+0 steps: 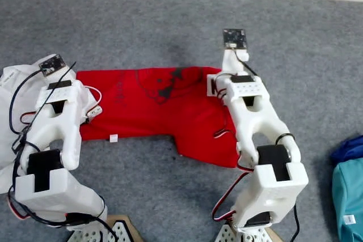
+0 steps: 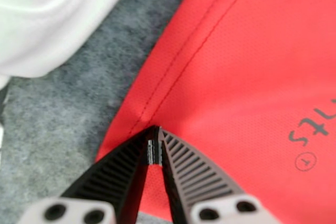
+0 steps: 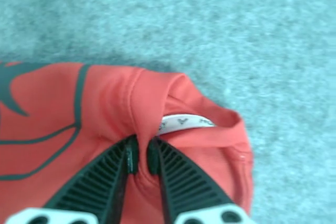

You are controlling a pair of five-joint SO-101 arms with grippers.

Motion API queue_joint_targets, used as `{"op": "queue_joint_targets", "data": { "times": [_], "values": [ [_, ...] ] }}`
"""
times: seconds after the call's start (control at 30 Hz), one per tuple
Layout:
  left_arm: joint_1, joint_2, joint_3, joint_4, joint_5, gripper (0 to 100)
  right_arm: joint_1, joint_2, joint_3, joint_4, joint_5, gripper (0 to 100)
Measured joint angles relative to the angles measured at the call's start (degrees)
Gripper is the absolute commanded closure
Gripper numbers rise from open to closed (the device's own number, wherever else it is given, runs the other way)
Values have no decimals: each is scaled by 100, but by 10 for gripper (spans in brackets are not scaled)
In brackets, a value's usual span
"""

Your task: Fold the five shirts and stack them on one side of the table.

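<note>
Red mesh shirt (image 1: pixel 153 106), limp and light, is held in closed fingers (image 3: pixel 176 177): hem (image 2: pixel 176 66) by left gripper (image 2: pixel 153 150), collar (image 3: pixel 184 121) by right gripper (image 3: pixel 140 153).

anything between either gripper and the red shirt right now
Nothing visible. The left gripper is shut on the hem of the red shirt, close to the white shirt, and the right gripper pinches a fold by the collar label.
</note>
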Motion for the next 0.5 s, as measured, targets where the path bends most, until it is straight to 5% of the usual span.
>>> {"op": "queue_joint_targets", "data": {
  "times": [0.27,0.5],
  "values": [
    [97,0,0,0,9,989,325,-88,9,9,0,971],
    [97,0,0,0,18,989,396,-519,237,70,0,757]
  ]
}}
